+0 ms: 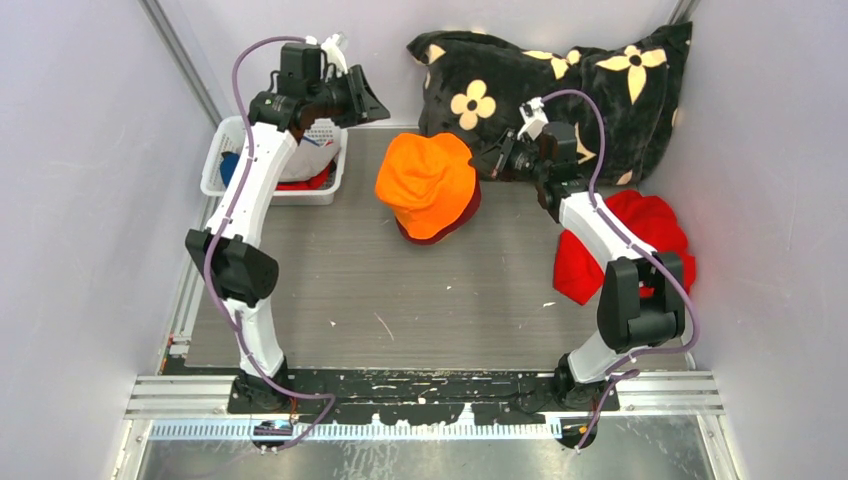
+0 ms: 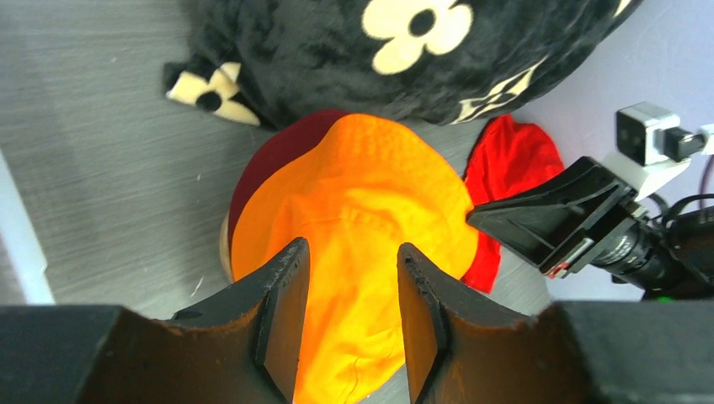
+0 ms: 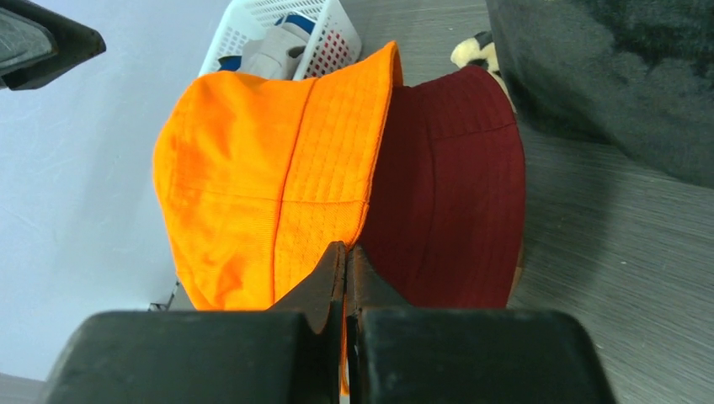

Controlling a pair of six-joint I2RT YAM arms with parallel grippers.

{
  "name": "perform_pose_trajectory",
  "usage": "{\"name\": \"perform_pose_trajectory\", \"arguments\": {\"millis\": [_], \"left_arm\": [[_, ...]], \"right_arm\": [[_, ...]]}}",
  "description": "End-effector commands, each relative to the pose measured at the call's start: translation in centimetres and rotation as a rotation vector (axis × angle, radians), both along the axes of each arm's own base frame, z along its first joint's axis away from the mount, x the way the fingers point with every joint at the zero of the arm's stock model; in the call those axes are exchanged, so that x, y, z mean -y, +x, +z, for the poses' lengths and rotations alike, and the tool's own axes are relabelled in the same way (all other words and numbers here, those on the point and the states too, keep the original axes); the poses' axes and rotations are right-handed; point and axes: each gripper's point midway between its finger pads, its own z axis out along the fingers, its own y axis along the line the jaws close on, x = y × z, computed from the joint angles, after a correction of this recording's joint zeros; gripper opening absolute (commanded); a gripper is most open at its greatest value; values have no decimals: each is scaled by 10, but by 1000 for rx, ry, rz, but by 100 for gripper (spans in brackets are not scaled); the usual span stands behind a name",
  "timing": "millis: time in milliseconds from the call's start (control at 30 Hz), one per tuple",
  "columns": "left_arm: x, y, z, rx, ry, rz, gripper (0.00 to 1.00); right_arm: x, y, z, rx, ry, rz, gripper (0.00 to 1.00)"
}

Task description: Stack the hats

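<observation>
The orange hat (image 1: pixel 428 178) lies over the maroon hat (image 1: pixel 447 231) at the middle back of the table. My right gripper (image 1: pixel 489 160) is shut on the orange hat's right brim; in the right wrist view (image 3: pixel 347 249) orange fabric (image 3: pixel 269 177) shows between the closed jaws, with the maroon hat (image 3: pixel 455 194) beside it. My left gripper (image 1: pixel 371 101) is open and empty, held above and left of the orange hat (image 2: pixel 354 210), which shows between its fingers (image 2: pixel 349 249). Blue (image 1: pixel 228 166), red (image 1: pixel 306 183) and pale grey (image 1: pixel 316 140) hats lie in the basket. The black hat is hidden.
A white plastic basket (image 1: pixel 222 186) stands at the back left under the left arm. A black pillow with cream flowers (image 1: pixel 560 80) leans at the back right. A bright red cloth bundle (image 1: pixel 640 225) lies at the right beside the right arm.
</observation>
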Motion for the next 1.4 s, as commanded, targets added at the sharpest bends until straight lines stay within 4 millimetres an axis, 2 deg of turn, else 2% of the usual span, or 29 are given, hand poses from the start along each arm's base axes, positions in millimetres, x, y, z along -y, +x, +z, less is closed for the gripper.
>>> {"name": "perform_pose_trajectory", "arguments": {"millis": [0, 200, 333, 500, 633, 733, 867, 933, 967, 1033, 1167, 1233, 1367], "left_arm": [[-12, -13, 34, 137, 16, 28, 44], [-15, -25, 19, 137, 8, 34, 44], [-17, -26, 11, 154, -7, 52, 44], [-19, -25, -6, 147, 0, 65, 44], [-21, -22, -22, 133, 2, 85, 44], [-23, -20, -26, 127, 13, 99, 44], [-37, -14, -26, 151, 59, 165, 44], [-48, -10, -26, 163, 106, 216, 44], [-53, -7, -24, 175, 133, 238, 45], [-66, 1, -28, 175, 188, 294, 51], [-88, 23, -51, 133, 277, 370, 53], [-101, 32, -65, 112, 328, 401, 53], [-135, 47, -92, 96, 450, 479, 58]], "right_arm": [[15, 1, -2, 36, -65, -52, 1], [35, 3, -51, -70, -152, -137, 1], [36, 8, -75, -109, -159, -147, 1], [35, 19, -86, -120, -144, -156, 1], [31, 26, -105, -164, -154, -138, 1], [29, 26, -112, -176, -162, -129, 1], [31, 28, -116, -181, -183, -135, 1], [31, 28, -107, -158, -180, -139, 2], [32, 28, -101, -138, -175, -144, 8], [34, 28, -88, -106, -175, -162, 35], [48, 29, -61, -41, -204, -235, 91], [55, 28, -47, -7, -227, -272, 100], [69, 24, -20, 54, -270, -326, 100]]}}
